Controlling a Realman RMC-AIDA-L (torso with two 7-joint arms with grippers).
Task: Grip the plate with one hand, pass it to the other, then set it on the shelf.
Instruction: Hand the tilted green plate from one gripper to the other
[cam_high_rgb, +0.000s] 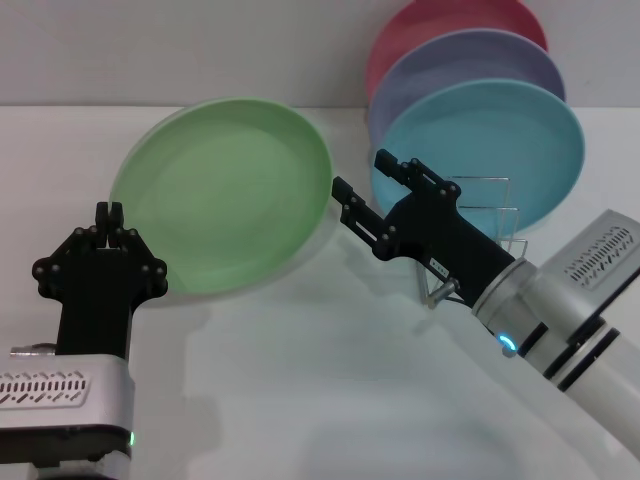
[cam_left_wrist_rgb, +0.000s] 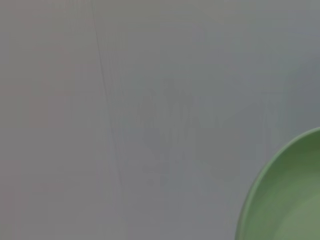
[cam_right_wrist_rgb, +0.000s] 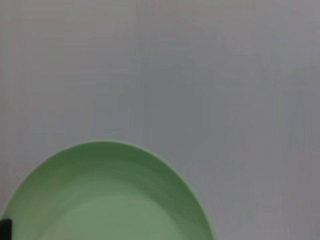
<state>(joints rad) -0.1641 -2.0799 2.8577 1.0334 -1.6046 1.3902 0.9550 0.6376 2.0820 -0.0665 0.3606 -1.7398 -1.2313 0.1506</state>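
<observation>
The light green plate (cam_high_rgb: 225, 195) hangs tilted above the white table, its hollow side facing me. My left gripper (cam_high_rgb: 110, 212) is shut on its lower left rim. My right gripper (cam_high_rgb: 362, 178) is open, and its fingertips are just beside the plate's right rim; I cannot tell whether they touch it. The plate's rim (cam_left_wrist_rgb: 290, 200) fills a corner of the left wrist view. More of the plate (cam_right_wrist_rgb: 110, 200) shows in the right wrist view. The wire shelf (cam_high_rgb: 490, 215) stands behind my right gripper, partly hidden by it.
Three plates stand upright in the shelf: a turquoise-blue one (cam_high_rgb: 500, 150) in front, a lilac one (cam_high_rgb: 470, 60) behind it and a pink one (cam_high_rgb: 440, 20) at the back. The white table (cam_high_rgb: 320, 380) spreads in front of both arms.
</observation>
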